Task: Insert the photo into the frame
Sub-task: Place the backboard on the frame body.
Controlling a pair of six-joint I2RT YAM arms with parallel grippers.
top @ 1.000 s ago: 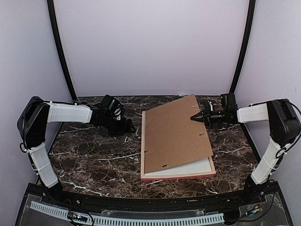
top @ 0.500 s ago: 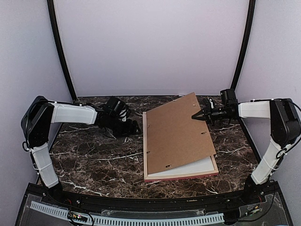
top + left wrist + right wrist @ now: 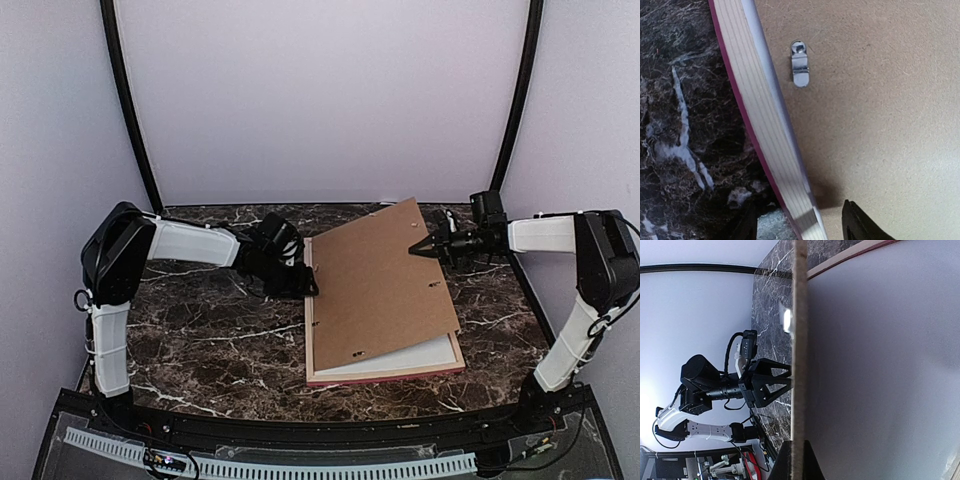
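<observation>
The pink-faced wooden frame (image 3: 385, 376) lies flat right of the table's middle. A white sheet (image 3: 420, 355) shows inside it near the front. The photo is hidden. A brown backing board (image 3: 375, 285) rests skewed over the frame, its far right edge lifted. My right gripper (image 3: 420, 250) is shut on that edge; the right wrist view shows the board edge-on (image 3: 800, 340) between the gripper (image 3: 799, 447) fingers. My left gripper (image 3: 308, 288) is open at the frame's left rail. In the left wrist view the gripper (image 3: 800, 220) straddles the pale rail (image 3: 765, 125).
A small metal clip (image 3: 800, 63) sits on the backing board (image 3: 880, 100) near the left rail. Dark marble table (image 3: 200, 340) stretches to the left of the frame. White walls and black corner posts close in the back and sides.
My left arm has reached right from the table's left to the frame's left rail, and its jaws have narrowed. The frame slid slightly right. The right gripper still holds the board.
</observation>
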